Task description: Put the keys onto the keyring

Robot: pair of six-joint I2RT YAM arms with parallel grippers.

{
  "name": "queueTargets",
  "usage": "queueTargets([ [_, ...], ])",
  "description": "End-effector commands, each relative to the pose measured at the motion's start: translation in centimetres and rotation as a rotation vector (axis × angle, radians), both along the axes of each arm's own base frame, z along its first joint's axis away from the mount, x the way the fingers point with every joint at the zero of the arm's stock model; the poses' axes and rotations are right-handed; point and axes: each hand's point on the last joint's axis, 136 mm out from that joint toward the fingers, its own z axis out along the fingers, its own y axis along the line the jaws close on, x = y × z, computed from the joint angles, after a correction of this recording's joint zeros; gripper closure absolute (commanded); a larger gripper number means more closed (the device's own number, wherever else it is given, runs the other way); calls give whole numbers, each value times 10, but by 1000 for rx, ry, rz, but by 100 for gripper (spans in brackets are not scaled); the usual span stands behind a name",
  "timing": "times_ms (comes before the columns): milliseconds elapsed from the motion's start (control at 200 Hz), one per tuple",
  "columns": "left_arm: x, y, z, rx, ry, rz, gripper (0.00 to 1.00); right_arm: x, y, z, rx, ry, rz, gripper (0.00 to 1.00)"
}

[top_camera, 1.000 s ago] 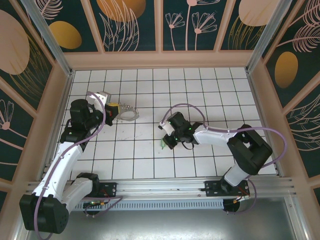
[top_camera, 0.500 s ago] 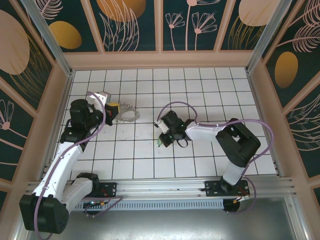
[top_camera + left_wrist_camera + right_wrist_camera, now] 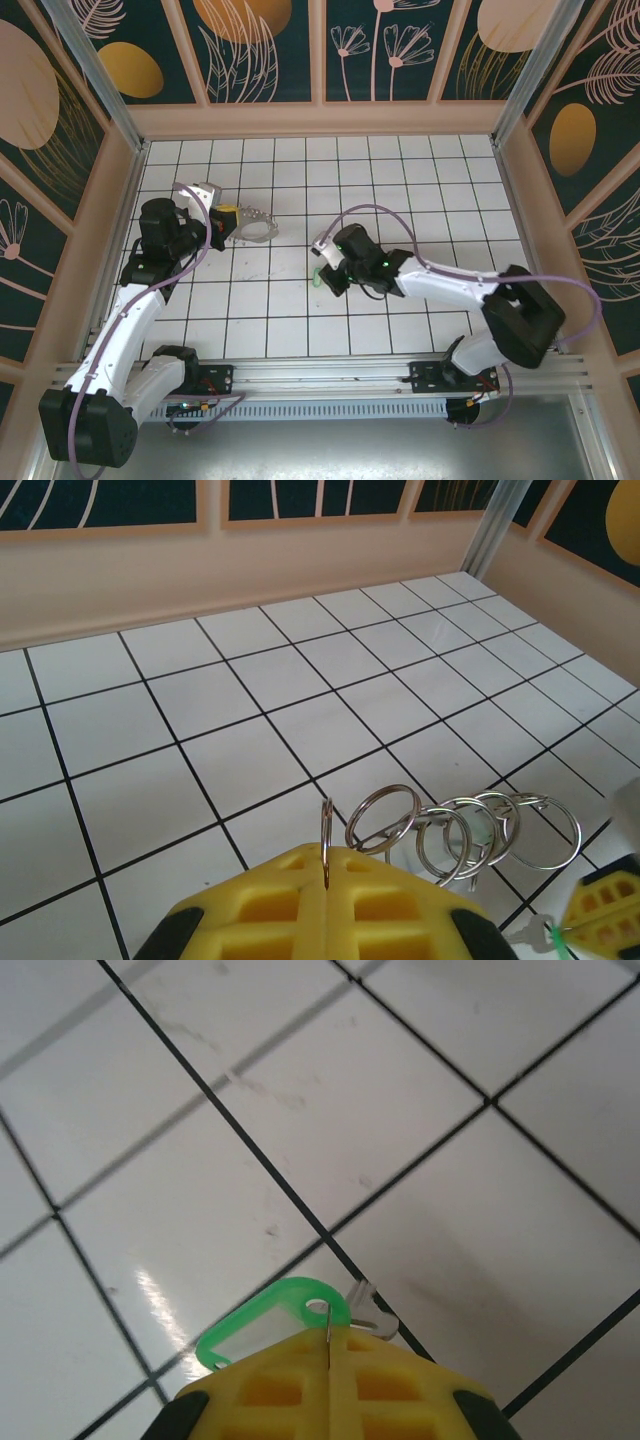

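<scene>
The keyring (image 3: 352, 826) is a chain of several linked silvery rings. It trails right over the white tiles, and its end ring stands upright, pinched in my left gripper (image 3: 327, 865), whose yellow jaws are shut on it. From above, the left gripper (image 3: 224, 222) holds the keyring (image 3: 255, 228) at the left of the floor. The keys (image 3: 250, 1332) show a bright green tag and a small pale piece beside it. My right gripper (image 3: 330, 1345) is shut on the thin wire through the tag's hole. In the top view the right gripper (image 3: 328, 279) holds the keys (image 3: 318, 277) mid-floor.
The white tiled floor (image 3: 400, 180) is boxed in by peach walls (image 3: 320, 118) on three sides. An aluminium rail (image 3: 320, 372) runs along the near edge. In the left wrist view, the right gripper (image 3: 605, 905) with the green tag (image 3: 553, 938) sits near the keyring's far end.
The right arm's elbow swung in and then out to the right, while its gripper stayed near the same mid-floor tile with the green tag. The left arm and keyring have not moved.
</scene>
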Motion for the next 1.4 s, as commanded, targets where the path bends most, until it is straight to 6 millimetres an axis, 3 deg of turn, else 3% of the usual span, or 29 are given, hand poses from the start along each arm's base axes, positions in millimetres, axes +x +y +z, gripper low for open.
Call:
queueTargets([
  [0, -3, -8, 14, -27, -51, -47, 100, -13, 10, 43, 158, -117, 96, 100],
  [135, -10, -16, 20, -41, -71, -101, 100, -29, 4, 98, 317, -264, 170, 100],
  [275, -30, -39, 34, -38, -148, -231, 100, -48, -4, 147, 414, -406, 266, 100],
  [365, -59, -62, 52, -31, -258, -364, 100, -57, -8, 164, 423, -463, 319, 100],
  [440, -76, -69, 66, -21, -339, -426, 100, -58, -12, 172, 402, -498, 333, 100],
  [646, -84, -77, 65, 125, -382, -439, 100, -41, -17, 163, 223, -542, 317, 100],
  [866, -85, -90, 48, 231, -353, -461, 100, -22, -16, 183, 174, -579, 245, 100],
  [1256, -99, -114, 51, 176, -354, -581, 100, 14, -2, 148, 17, -501, 169, 100],
  [1396, -98, -118, 48, 162, -337, -598, 100, 24, 11, 153, 22, -519, 175, 100],
])
